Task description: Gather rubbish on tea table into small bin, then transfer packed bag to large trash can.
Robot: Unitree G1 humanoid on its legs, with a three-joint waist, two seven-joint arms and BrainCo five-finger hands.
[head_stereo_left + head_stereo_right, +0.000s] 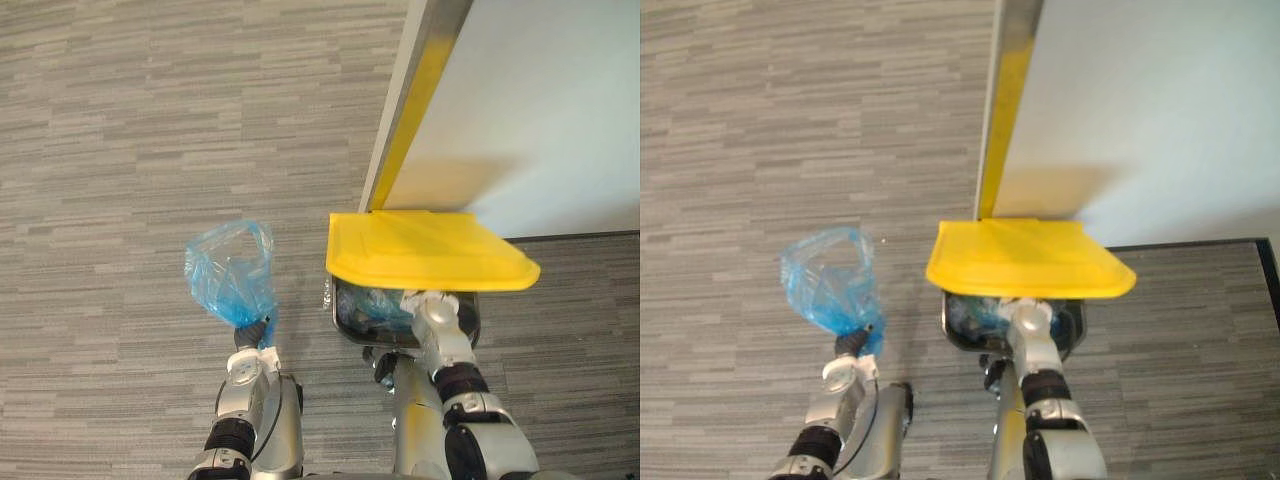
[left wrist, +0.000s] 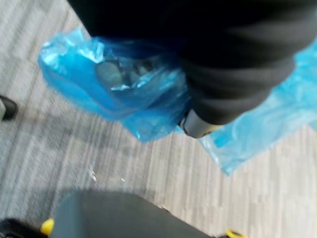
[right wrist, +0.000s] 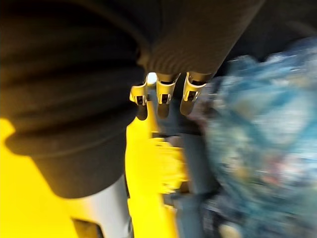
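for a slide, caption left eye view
Left hand grips blue plastic bag; right hand under yellow lid of open trash can.

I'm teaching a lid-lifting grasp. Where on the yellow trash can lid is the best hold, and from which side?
Its free near edge, from below on the robot's side. The yellow lid seems hinged at its far side and overhangs the trash can, leaving its underside open to the right hand.

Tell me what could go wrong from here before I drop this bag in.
The blue bag in the left hand is over carpet, beside the trash can, not above it; released now, it would likely miss.
The yellow lid covers most of the opening above the right hand; the bag may catch on it.
The can already holds rubbish; space looks tight.
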